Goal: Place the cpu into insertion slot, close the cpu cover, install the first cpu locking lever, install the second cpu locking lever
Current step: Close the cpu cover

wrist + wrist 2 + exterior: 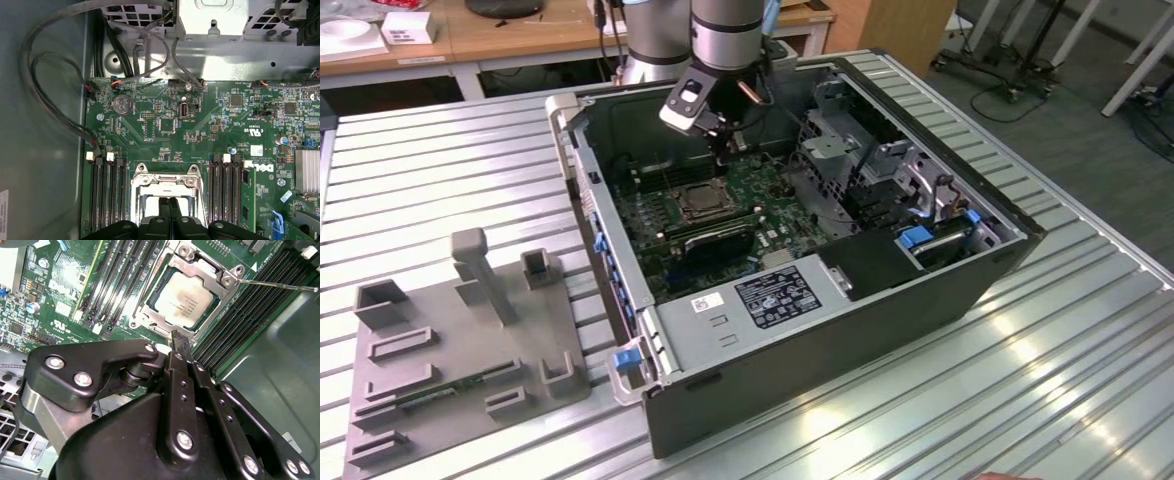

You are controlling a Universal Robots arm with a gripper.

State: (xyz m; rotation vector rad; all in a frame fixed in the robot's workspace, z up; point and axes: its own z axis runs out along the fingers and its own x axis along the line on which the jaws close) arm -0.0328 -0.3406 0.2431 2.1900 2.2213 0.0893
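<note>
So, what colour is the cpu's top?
The cpu is silvery grey, best in the second wrist view.

The gripper (719,153) hangs over the green motherboard (767,187) near the insertion slot (698,203), inside the open case (854,335).

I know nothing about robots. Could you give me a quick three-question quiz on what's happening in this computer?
1. True or false: the cpu lies framed by the cpu cover.
2. The fingers are: A wide apart, B shut together, C clamping a cable.
3. What colour is the circuit board around the socket?
Key: 1 true; 2 B; 3 green.
</note>
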